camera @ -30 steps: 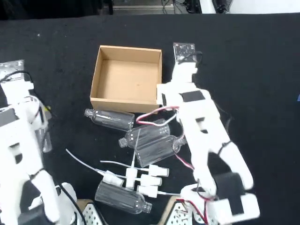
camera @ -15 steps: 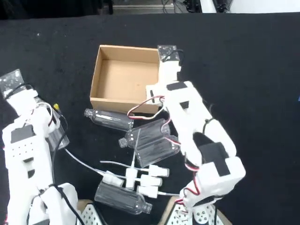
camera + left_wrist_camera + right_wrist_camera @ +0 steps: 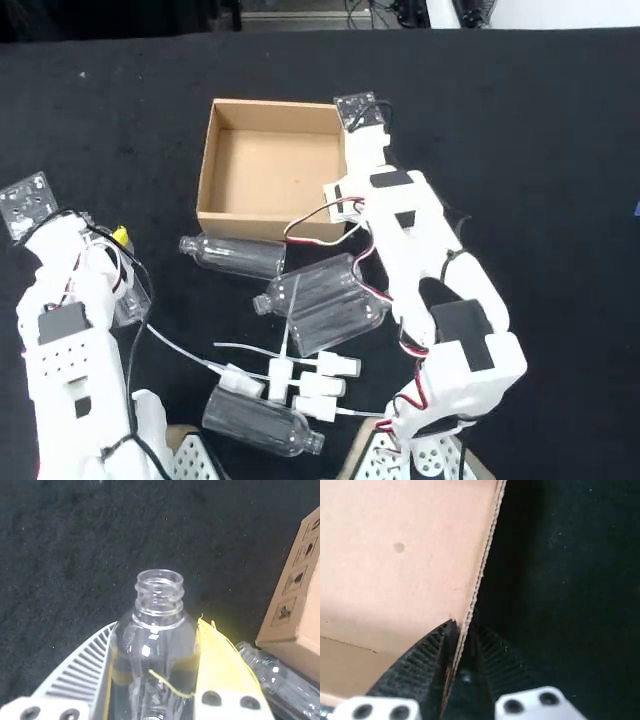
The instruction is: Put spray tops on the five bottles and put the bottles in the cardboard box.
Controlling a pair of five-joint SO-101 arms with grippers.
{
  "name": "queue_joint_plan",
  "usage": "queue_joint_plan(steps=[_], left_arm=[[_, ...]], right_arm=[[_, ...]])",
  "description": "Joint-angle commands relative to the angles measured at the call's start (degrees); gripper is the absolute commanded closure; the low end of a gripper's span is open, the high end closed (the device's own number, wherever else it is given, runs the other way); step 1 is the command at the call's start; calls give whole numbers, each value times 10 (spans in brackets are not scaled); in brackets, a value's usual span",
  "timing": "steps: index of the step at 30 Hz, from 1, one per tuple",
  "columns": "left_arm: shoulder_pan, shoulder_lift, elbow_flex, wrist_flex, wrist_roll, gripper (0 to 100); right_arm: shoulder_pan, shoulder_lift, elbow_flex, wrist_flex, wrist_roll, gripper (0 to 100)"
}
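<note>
Cardboard box (image 3: 205, 170): open-topped, with no bottles in it; its side wall nearest the right arm runs between the right gripper's fingers.
Right gripper (image 3: 462, 630): clenched on that wall's top edge, one black finger inside the box and one outside. This is probably to steady or shift the box so it sits handy for loading.
Left gripper (image 3: 157, 625): grasping a clear bottle (image 3: 159, 595) around its body. The threaded neck points out past the fingertips and is uncapped, so the mouth is free to take a top.
Loose bottles (image 3: 232, 255): four lie on their sides on the black table (image 3: 540, 150). Three are just behind the right gripper, along the box's near wall, and the fourth is closer to the arm bases.
Spray tops (image 3: 312, 378): white, clustered between those three bottles and the fourth, with dip tubes splayed; none is fitted.
Progress: early, it seems, with nothing capped and nothing boxed.
Next move: likely the right gripper must let go of the wall and fetch a top. Threading the thin tube into the narrow neck looks fiddly.
</note>
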Motion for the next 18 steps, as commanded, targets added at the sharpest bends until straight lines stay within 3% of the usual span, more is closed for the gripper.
queue_joint_plan(steps=[1,12,18], left_arm=[[7,-36,1,-11,5,963],[7,-42,10,-12,5,963],[7,-41,11,-12,5,960]], right_arm=[[23,-7,-36,-7,59,988],[33,-44,-34,21,90,981],[25,-71,-51,59,42,747]])
